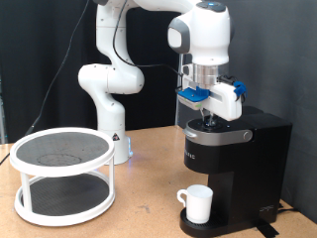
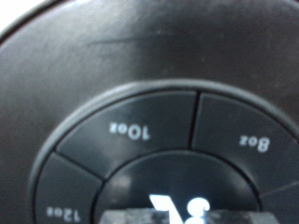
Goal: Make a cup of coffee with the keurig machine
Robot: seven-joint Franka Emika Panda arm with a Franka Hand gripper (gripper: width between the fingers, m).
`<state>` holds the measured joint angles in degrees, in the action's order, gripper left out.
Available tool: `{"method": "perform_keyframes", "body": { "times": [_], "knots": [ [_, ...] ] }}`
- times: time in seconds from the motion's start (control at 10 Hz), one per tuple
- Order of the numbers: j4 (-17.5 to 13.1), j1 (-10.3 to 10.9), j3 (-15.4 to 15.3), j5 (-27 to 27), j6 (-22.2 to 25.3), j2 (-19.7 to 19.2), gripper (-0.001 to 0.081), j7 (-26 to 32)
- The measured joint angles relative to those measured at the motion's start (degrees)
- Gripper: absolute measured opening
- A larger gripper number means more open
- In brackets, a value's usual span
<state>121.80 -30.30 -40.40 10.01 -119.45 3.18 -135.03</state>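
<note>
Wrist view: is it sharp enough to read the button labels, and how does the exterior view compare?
Wrist view: soft and dim, yet 10oz and 8oz read on the keurig machine. Exterior view: evenly lit, sharp; gripper on the lid, cup beneath.

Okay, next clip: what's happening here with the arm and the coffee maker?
The gripper is down at the top of the keurig machine, right over its control panel. The wrist view shows the size buttons close up, with 10oz in the middle. The lid is closed, and the cup already sits on the drip tray under the spout. A white two-tier rack stands at the exterior view's left.
</note>
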Motion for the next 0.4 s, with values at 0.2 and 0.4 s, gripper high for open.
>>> {"method": "perform_keyframes", "body": {
  "times": [0.2,0.4],
  "knots": [
    [2.72,0.01,0.42,4.35,-1.44,4.51,0.0,4.74],
    [4.62,0.04,1.58,7.47,-1.0,9.36,0.0,8.01]
  ]
}}
